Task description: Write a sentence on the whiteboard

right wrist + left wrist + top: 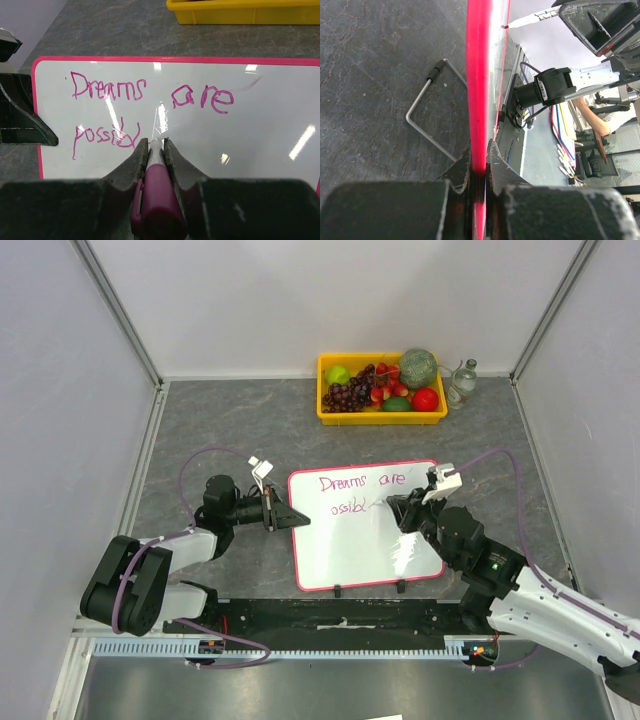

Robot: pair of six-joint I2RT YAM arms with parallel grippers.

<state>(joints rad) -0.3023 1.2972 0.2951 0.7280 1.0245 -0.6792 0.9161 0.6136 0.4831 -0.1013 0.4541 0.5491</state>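
Note:
The whiteboard (365, 550), white with a pink rim, stands at a slant on the grey table. The sentence (360, 482) on it reads "Dreams are" with "possibl" below; it also shows in the right wrist view (150, 92). My left gripper (298, 519) is shut on the board's left rim (478, 100), seen edge-on between its fingers. My right gripper (397, 510) is shut on a magenta marker (156, 190). The marker's tip is down at the board just right of "possibl" (105, 135).
A yellow tray (381, 416) of fruit stands at the back, with a small clear bottle (461, 381) to its right. Black clips (339, 590) hold the board's near edge. A bent metal rod (422, 112) lies on the table beside the board's rim.

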